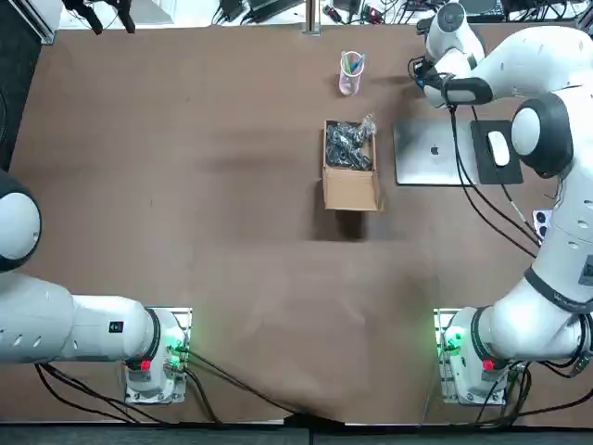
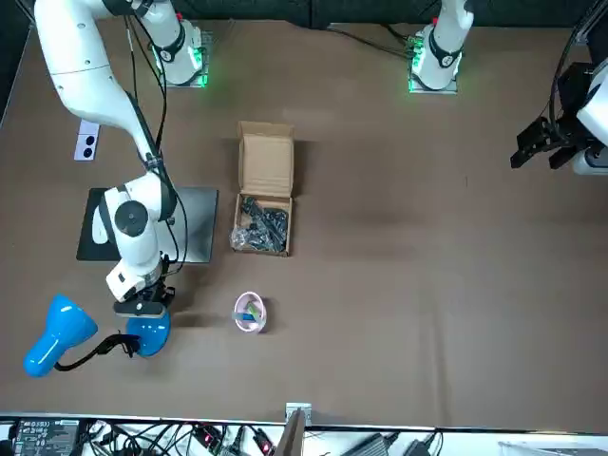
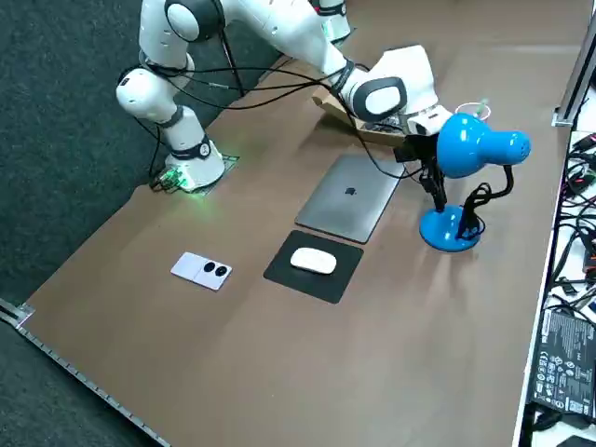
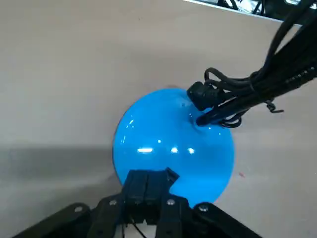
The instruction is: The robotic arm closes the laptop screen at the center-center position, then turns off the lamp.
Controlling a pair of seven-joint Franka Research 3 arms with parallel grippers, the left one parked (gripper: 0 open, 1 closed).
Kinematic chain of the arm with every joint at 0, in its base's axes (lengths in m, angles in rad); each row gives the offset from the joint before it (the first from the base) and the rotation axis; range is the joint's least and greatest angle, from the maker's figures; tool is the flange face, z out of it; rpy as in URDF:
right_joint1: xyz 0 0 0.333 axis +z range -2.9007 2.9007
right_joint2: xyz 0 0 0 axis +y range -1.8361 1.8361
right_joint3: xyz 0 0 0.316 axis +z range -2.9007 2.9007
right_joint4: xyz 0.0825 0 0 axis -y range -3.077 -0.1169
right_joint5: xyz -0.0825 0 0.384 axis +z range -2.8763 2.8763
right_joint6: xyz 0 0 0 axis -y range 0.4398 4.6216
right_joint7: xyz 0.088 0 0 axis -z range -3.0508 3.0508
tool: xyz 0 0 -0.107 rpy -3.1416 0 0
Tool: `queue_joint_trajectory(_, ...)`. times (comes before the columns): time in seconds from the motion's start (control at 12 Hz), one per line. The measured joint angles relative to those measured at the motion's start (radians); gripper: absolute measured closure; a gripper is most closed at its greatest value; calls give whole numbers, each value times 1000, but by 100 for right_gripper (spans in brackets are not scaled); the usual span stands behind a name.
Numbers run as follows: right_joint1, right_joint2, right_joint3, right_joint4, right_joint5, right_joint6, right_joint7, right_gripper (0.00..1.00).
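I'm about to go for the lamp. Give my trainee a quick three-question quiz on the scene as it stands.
1. True or false: the laptop is open.
2. Fill in: the mouse rests on a black ____.
3. Choose one: the right gripper, fingers shut, is over the
A) lamp base
B) laptop
C) mouse

Key:
1. False. The lid lies flat and shut.
2. pad
3. A
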Motion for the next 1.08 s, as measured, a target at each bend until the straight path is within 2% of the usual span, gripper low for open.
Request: queue_joint_trajectory(1.08,-1,3,-13,0,-2,35,0,98)
